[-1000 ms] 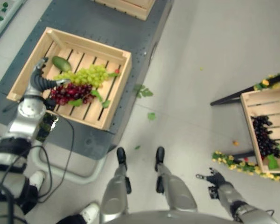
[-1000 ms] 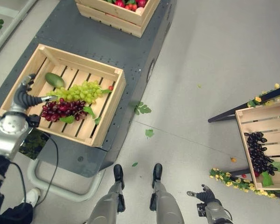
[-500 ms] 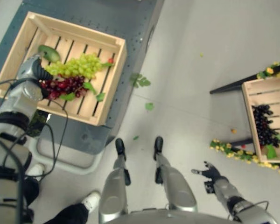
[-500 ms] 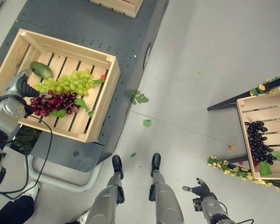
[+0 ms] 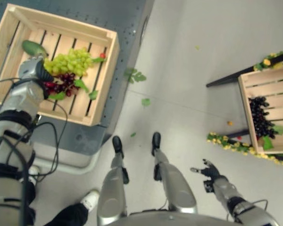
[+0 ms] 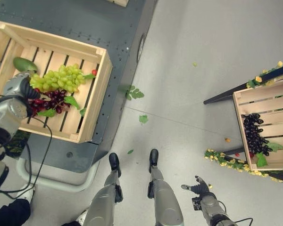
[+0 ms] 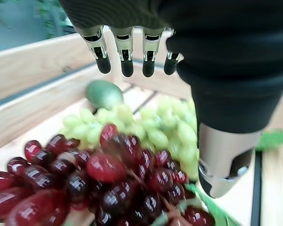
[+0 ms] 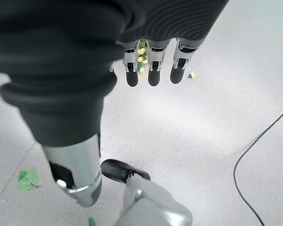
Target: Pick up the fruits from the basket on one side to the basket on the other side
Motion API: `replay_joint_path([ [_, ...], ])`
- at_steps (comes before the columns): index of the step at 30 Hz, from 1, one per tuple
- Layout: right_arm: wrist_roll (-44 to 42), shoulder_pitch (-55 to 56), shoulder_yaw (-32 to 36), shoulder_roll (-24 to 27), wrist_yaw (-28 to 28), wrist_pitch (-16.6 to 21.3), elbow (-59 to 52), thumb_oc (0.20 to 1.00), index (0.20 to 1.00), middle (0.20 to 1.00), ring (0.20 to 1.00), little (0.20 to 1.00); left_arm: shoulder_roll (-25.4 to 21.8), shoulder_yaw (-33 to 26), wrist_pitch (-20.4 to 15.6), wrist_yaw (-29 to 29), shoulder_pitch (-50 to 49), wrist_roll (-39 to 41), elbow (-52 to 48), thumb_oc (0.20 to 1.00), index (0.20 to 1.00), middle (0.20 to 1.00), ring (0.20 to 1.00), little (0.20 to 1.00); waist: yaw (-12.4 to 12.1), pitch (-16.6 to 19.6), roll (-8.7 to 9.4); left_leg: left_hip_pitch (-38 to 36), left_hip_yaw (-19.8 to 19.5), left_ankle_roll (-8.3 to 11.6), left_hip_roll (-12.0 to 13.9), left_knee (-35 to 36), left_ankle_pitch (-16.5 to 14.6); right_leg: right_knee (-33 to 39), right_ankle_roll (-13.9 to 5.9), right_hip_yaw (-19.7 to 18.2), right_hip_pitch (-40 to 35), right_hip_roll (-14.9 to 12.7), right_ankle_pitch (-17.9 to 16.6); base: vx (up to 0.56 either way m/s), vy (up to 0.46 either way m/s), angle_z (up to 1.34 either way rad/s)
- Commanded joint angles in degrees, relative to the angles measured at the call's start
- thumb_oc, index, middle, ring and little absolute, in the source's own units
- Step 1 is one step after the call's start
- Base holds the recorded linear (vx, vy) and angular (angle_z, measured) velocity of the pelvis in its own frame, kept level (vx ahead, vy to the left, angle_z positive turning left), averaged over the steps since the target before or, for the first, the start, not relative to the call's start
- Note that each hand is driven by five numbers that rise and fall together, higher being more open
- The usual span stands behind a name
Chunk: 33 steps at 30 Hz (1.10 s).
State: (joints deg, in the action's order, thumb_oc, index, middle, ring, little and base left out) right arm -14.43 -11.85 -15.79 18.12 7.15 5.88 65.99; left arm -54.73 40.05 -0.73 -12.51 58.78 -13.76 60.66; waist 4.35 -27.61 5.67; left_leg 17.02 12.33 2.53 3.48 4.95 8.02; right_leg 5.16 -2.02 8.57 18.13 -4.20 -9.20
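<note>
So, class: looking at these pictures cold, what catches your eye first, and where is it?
The wooden crate on the robot's left, holding green grapes, red grapes and a green fruit, with the open left hand just above the red bunch. Next, the right-side crate with dark grapes.

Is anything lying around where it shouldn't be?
Yes. A few green leaves lie loose on the grey floor beside the platform, and a small orange piece sits on the floor near the right crate, away from any crate.

red grapes (image 5: pixel 61 84) partly behind left hand (image 5: pixel 32 70), right crate (image 5: pixel 262 110) cut off
</note>
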Motion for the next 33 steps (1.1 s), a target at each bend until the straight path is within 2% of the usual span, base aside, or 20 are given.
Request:
replay_joint_path([
  [1, -2.2, 0.8, -1.1, 1.5, 1.6, 1.0, -1.1, 1.000, 1.000, 1.000, 1.000, 1.000, -1.0, 1.5, 0.5, -2.2, 7.4, -2.7, 3.7, 1.000, 1.000, 1.000, 1.000, 1.000, 1.0, -0.1, -1.18, 3.6, -1.9, 0.19, -1.1, -3.2, -1.6, -3.0, -8.22, -0.5, 0.8, -3.4, 0.2, -0.02, 0.030, 0.00],
  [21, -2.5, 2.6, -2.7, 2.2, 2.5, 2.9, -6.9, 1.000, 1.000, 1.000, 1.000, 1.000, -1.6, 3.4, 1.7, -2.8, 10.9, -4.0, 9.8, 1.000, 1.000, 1.000, 1.000, 1.000, 2.8, -1.9, 1.30, 7.2, -1.6, 0.17, -0.7, -2.9, -0.9, -2.3, -8.65, -1.4, 5.2, -2.8, -1.5, 0.00, 0.006, -0.03],
  [33, -2.4, 2.9, -3.7, 2.9, 1.9, 3.5, -9.4, 1.000, 1.000, 1.000, 1.000, 1.000, -6.4, 2.0, 1.5, -2.5, 12.8, -0.4, 13.5, 1.000, 1.000, 1.000, 1.000, 1.000, 3.1, -1.6, 2.19, 8.6, -1.9, 0.12, -0.8, -2.7, -1.0, -2.0, -8.77, -1.3, 6.4, -2.6, -1.9, 0.00, 0.003, -0.01],
])
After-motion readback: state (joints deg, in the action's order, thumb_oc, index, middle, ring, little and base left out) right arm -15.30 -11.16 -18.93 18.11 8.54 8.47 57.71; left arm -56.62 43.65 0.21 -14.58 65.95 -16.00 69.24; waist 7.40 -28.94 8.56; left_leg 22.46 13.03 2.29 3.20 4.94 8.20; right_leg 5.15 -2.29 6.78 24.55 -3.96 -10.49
